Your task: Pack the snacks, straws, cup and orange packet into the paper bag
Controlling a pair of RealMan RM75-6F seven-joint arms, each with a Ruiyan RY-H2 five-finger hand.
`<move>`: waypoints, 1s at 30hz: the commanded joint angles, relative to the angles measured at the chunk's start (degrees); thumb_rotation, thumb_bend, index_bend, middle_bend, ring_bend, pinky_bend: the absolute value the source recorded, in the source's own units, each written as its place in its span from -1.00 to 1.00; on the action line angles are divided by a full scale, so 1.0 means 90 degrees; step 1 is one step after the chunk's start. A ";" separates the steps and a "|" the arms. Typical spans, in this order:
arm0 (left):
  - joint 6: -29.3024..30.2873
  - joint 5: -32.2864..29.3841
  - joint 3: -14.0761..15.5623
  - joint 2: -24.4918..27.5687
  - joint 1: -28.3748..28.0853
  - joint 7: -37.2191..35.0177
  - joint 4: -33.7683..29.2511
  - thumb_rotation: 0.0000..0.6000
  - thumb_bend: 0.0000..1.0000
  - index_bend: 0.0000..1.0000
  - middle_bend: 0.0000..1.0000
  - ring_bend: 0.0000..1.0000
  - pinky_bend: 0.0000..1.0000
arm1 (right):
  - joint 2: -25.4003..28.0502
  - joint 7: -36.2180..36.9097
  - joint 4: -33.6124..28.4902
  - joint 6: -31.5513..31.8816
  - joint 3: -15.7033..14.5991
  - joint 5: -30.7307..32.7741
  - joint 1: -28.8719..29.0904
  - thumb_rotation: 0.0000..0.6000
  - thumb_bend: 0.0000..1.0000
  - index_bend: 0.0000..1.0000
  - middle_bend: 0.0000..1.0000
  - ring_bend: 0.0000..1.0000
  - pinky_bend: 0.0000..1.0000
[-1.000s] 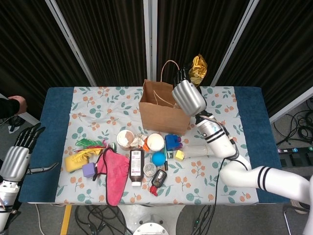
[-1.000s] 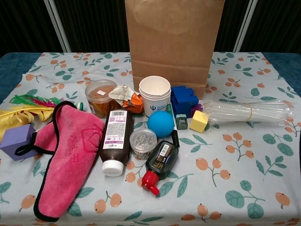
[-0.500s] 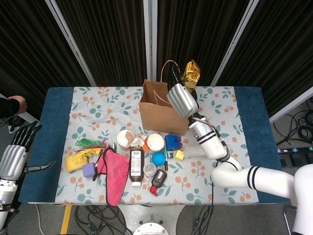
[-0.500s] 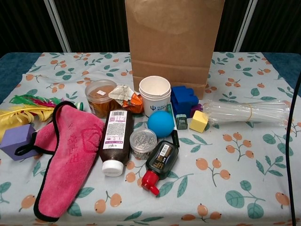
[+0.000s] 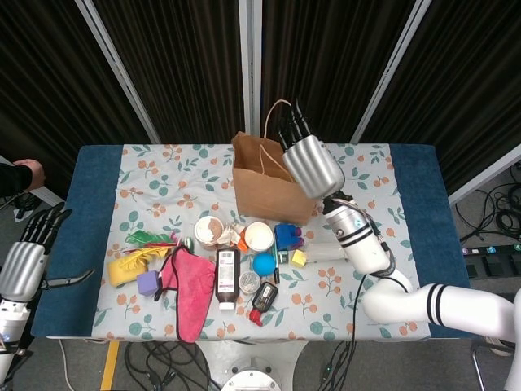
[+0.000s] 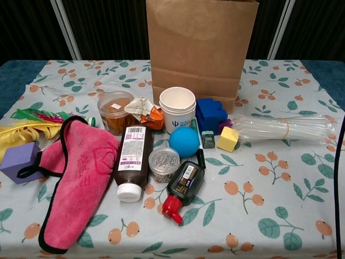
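Observation:
The brown paper bag (image 5: 264,186) (image 6: 200,48) stands open at the back middle of the table. My right hand (image 5: 308,161) hovers over the bag's right rim, back toward the head camera, fingers (image 5: 291,124) stretched out with nothing visible in them. The white cup (image 6: 177,108) (image 5: 259,236), the orange packet (image 6: 145,112) and a round tub of brown snack (image 6: 113,109) stand in front of the bag. The clear bundle of straws (image 6: 283,128) lies to the right. My left hand (image 5: 26,262) hangs off the table's left edge, fingers spread and holding nothing.
A pink cloth (image 6: 75,178), a brown bottle (image 6: 132,162), a jar of clips (image 6: 164,163), a black bottle with a red cap (image 6: 183,186), a blue ball (image 6: 184,141), blue (image 6: 210,114), yellow (image 6: 227,138) and purple (image 6: 19,161) blocks and feathers (image 6: 27,127) crowd the table's front.
My right hand has opened wider and barely moved, still over the bag's right rim. The gold snack packet it held up is no longer visible. The bag's top has shifted slightly.

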 commanded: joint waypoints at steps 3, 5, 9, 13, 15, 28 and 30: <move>-0.0044 0.0045 0.0013 -0.0016 -0.0039 0.0048 -0.0042 -0.28 -1.00 -0.89 -0.92 -0.95 -0.86 | 0.0828 0.2415 -0.1865 0.1203 0.0534 0.0463 -0.1418 1.00 -1.00 -0.57 -0.42 -0.72 -0.93; -0.0076 0.0079 0.0025 -0.0041 -0.0068 0.0083 -0.0060 -0.27 -1.00 -0.89 -0.92 -0.95 -0.86 | 0.1172 0.3156 -0.2294 0.1240 0.0383 0.0626 -0.1959 1.00 -1.00 -0.57 -0.42 -0.72 -0.91; -0.0123 0.0112 0.0050 -0.0085 -0.0098 0.0149 -0.0088 -0.28 -1.00 -0.89 -0.92 -0.94 -0.86 | 0.1463 0.4712 -0.2594 0.0946 -0.0137 0.0645 -0.2863 1.00 -1.00 -0.57 -0.42 -0.72 -0.88; -0.0148 0.0118 0.0063 -0.0112 -0.0111 0.0202 -0.0099 -0.27 -1.00 -0.89 -0.92 -0.95 -0.86 | 0.1318 0.6135 -0.2277 0.0062 -0.0636 0.0778 -0.3378 1.00 -1.00 -0.57 -0.43 -0.72 -0.88; -0.0150 0.0120 0.0070 -0.0109 -0.0111 0.0220 -0.0106 -0.28 -1.00 -0.89 -0.92 -0.95 -0.86 | 0.1111 0.6652 -0.1883 -0.0396 -0.0780 0.0694 -0.3457 1.00 -1.00 -0.56 -0.43 -0.72 -0.88; -0.0133 0.0093 0.0084 -0.0118 -0.0090 0.0349 -0.0035 -0.28 -1.00 -0.89 -0.92 -0.95 -0.86 | -0.0137 0.7817 0.0647 -0.2695 -0.1241 -0.0114 -0.3055 1.00 -1.00 -0.55 -0.50 -0.82 -0.96; -0.0128 0.0091 0.0083 -0.0124 -0.0088 0.0372 -0.0015 -0.28 -1.00 -0.89 -0.92 -0.94 -0.86 | -0.0324 0.7765 0.0873 -0.2667 -0.1268 -0.0223 -0.3041 1.00 -1.00 -0.55 -0.50 -0.82 -0.96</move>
